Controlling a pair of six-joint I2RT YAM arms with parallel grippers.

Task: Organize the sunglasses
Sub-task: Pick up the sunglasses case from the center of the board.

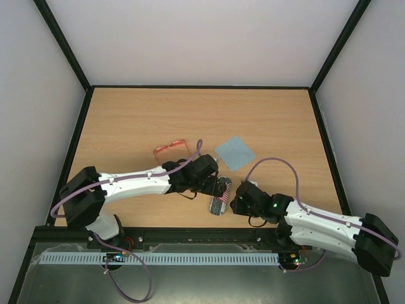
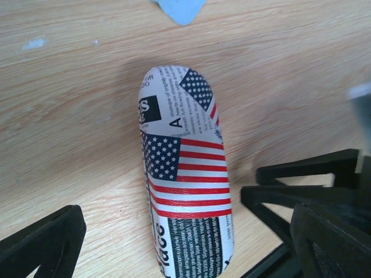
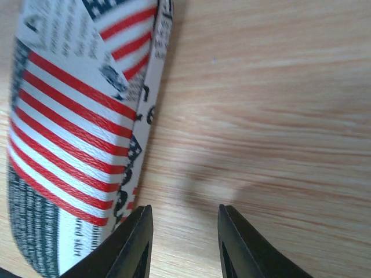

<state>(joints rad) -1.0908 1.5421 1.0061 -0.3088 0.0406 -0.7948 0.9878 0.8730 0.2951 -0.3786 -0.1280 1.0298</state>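
Note:
The sunglasses [image 1: 171,150], red-orange and slim, lie on the wooden table left of centre, with no gripper on them. The flag-printed case [image 1: 219,199] lies closed nearer the front. My left gripper [image 1: 217,185] hangs over it, open wide. In the left wrist view its dark fingers [image 2: 43,243] stand on either side of the case [image 2: 185,174] without touching it. My right gripper [image 1: 236,203] sits just right of the case. In the right wrist view it [image 3: 184,229] is open a little with only bare wood between the fingers, and the case [image 3: 75,127] lies to its left.
A light blue square cloth [image 1: 235,152] lies flat behind the case, right of the sunglasses; its corner [image 2: 179,8] shows at the top of the left wrist view. Black frame rails border the table [image 1: 126,120] on all sides.

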